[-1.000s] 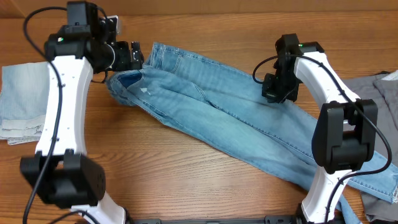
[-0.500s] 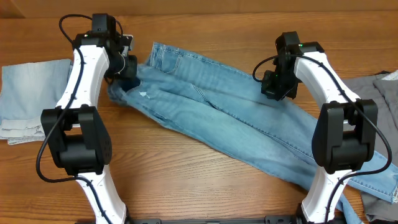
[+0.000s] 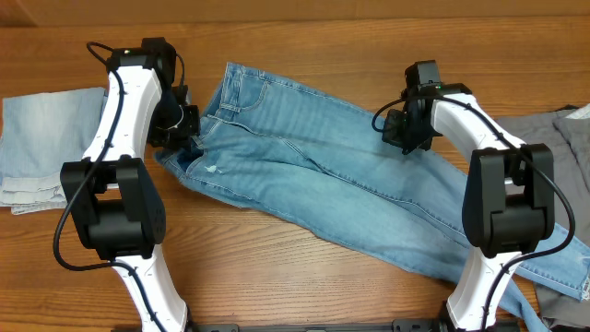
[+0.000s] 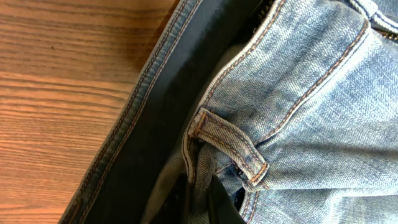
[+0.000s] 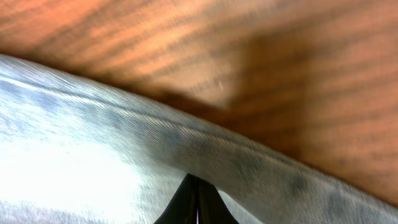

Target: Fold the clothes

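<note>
From above, the jeans (image 3: 369,184) lie slantwise across the table (image 3: 277,277), waistband (image 3: 241,85) at the far left, legs running down to the near right corner. The left gripper (image 3: 187,129) is down at the left end of the waist, where the cloth is bunched and turned over. The right gripper (image 3: 398,129) sits on the far edge of the upper leg. A folded stack of paler denim (image 3: 41,148) rests at the left edge, well apart from the jeans. Grey trousers (image 3: 562,138) lie at the right edge, beside the legs.

The left wrist view is filled by the waistband (image 4: 155,93), its dark inside showing, with a belt loop (image 4: 227,149) just above the left gripper (image 4: 200,198). The jaws are narrow and hold a fold of denim.

The right wrist view is blurred. The right gripper (image 5: 196,202) has its jaws closed to a point, a thin pale sliver of jeans (image 5: 93,162) between them, near the side edge where the cloth meets bare table (image 5: 280,74).
</note>
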`<state>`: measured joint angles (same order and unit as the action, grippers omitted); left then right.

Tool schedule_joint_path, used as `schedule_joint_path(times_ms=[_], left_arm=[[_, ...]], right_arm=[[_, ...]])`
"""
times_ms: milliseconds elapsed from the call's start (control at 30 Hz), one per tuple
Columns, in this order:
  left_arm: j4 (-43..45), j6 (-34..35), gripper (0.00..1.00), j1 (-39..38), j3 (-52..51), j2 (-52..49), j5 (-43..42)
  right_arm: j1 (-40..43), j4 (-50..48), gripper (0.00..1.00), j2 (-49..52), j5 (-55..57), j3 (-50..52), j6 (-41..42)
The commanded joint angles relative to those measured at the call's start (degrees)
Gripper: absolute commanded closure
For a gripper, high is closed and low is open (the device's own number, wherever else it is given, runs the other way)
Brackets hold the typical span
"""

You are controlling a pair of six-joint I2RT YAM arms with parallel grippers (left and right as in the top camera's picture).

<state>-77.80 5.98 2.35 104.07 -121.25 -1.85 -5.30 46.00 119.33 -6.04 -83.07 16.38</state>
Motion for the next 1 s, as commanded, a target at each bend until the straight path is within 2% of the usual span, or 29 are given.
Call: schedule_joint_path(times_ms=[0,233,333,400,467,633,767,967], left_arm=[[-0.1,3.5,0.96,0.3,0.6,-0.5,0.8],[0.7,4.1,0.96,0.3,-6.5,-0.5,0.8],[2.1,3.8,0.96,0.3,-11.0,-0.5,4.0],[4.0,3.9,0.96,0.3,-14.0,-0.5,5.7],[7.9,4.6,0.96,0.4,-18.2,-0.5,7.7],[12.1,6.6,0.96,0.4,-20.7,-0.5,13.2],[15.3,6.6,0.96,1.6,-20.7,-0.5,13.8],[19.8,6.5,0.96,3.6,-20.7,-0.5,14.3]], right_arm=[[-0.1,-2.7,0.96,-0.2,-0.1,0.2,-1.8],[-1.1,-2.7,0.96,0.4,-1.1,-1.5,-1.9],[-1.1,7.8,0.96,0.4,-2.4,-11.0,-3.2],[-1.1,12.5,0.96,0.4,-2.4,-13.7,-2.5],[-1.1,17.1,0.96,0.4,-0.9,-12.9,1.0],[-1.1,18.8,0.96,0.4,2.1,-7.5,2.1],[-1.1,17.2,0.96,0.4,2.6,-2.6,3.7],[-1.1,3.5,0.96,0.4,2.8,6.1,3.4]])
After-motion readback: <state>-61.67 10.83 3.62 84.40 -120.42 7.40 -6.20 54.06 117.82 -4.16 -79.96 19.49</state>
